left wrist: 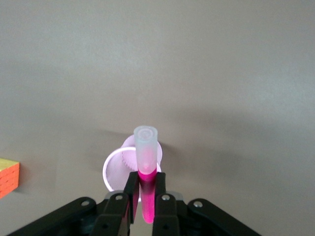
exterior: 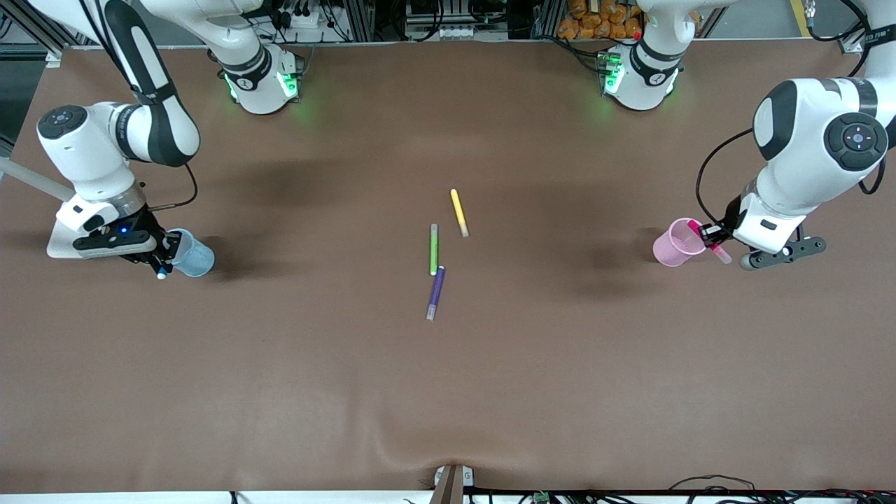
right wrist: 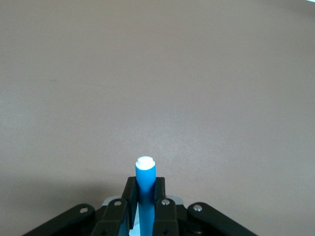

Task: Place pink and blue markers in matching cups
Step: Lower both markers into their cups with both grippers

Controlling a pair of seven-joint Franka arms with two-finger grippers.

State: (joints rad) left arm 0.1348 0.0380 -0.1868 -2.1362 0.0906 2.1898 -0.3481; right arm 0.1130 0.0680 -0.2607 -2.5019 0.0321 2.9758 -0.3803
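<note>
Purple pen (exterior: 435,292) loose; left claw (left wrist: 145,196) gripping pink marker (left wrist: 146,162), right claw (right wrist: 145,199) blue marker (right wrist: 145,184).

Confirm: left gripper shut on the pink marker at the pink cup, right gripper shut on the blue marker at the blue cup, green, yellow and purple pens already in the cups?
Not quite. The left gripper is shut on the pink marker at the pink cup, and the right gripper on the blue marker at the blue cup. But the front view shows the green pen, yellow pen and purple pen lying on the table mid-way between the arms.
</note>
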